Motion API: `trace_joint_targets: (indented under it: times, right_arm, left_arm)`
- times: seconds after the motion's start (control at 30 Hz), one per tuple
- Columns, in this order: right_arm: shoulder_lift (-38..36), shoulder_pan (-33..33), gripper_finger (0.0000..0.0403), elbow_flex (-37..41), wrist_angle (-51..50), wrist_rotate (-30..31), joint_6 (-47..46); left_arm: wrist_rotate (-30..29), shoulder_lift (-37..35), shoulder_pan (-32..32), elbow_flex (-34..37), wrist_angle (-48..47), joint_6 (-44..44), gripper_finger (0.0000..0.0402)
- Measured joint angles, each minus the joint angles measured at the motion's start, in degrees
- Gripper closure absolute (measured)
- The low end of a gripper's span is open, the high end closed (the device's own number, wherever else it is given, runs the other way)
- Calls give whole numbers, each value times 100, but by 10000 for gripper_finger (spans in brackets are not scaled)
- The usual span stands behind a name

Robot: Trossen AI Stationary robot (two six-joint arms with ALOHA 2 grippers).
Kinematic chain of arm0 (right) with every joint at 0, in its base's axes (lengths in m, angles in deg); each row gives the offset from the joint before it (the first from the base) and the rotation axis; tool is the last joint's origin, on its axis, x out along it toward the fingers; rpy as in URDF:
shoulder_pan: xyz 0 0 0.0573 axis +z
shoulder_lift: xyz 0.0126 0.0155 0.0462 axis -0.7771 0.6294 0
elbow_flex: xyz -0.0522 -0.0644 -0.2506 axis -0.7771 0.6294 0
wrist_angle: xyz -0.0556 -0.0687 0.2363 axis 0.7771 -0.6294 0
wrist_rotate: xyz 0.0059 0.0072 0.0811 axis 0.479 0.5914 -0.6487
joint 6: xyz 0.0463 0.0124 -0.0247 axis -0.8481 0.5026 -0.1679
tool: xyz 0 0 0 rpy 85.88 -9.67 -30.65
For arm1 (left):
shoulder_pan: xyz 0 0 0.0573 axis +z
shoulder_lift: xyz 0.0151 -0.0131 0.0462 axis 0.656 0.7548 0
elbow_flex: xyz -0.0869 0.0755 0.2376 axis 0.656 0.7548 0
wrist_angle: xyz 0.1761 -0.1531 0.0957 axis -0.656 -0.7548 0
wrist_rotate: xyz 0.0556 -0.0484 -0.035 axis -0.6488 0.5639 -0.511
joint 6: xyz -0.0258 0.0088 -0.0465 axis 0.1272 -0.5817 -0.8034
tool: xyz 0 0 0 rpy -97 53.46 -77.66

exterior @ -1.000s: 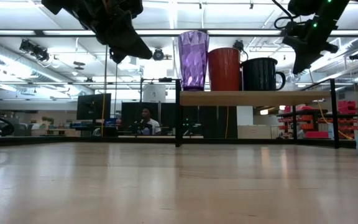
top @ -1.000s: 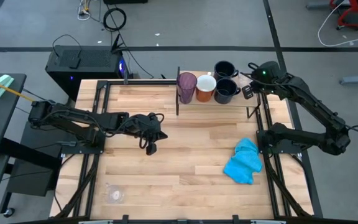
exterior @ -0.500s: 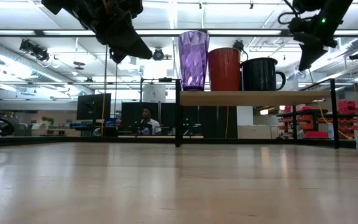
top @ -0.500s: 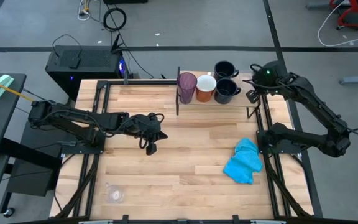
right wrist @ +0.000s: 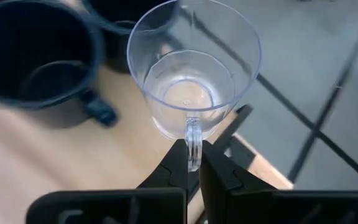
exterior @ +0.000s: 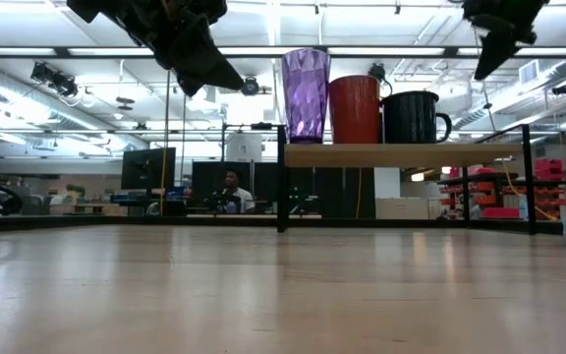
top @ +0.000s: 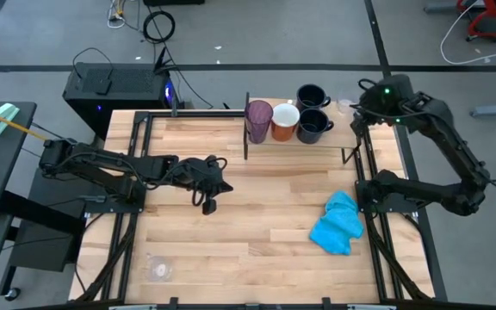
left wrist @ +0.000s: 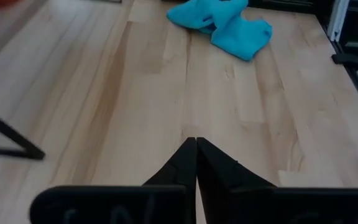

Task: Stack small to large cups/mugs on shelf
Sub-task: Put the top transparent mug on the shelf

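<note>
Our right gripper (right wrist: 193,163) pinched a clear plastic cup (right wrist: 193,68) by its handle near the navy mugs (top: 314,126). Thin grip — we judged it might slip. Left gripper (left wrist: 196,163) hung pressed together, empty.

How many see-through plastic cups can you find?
2. One clear cup is pinched by its handle in the right gripper, up by the shelf's right end near the dark mugs. The other sits on the table's near left part.
</note>
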Motion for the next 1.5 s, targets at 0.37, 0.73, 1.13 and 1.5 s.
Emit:
trace_joint_targets:
  times: [0.37, 0.73, 1.13, 1.5]
  right_arm:
    - [-293, 895, 383, -673, -562, -1812, 607]
    - [-243, 1845, 384, -519, -476, -3219, 743]
    - [9, 4401, 385, 1421, 1841, -2843, 718]
    - [1323, 5665, 385, 2613, 3148, -2427, 1023]
  left_arm:
    - [243, 0, -70, -4, 283, 1159, 369]
    - [398, -2, -196, -4, 921, 1166, 366]
    - [646, -2, -565, -4, 657, 983, 318]
    - [640, 0, -581, -4, 516, 718, 334]
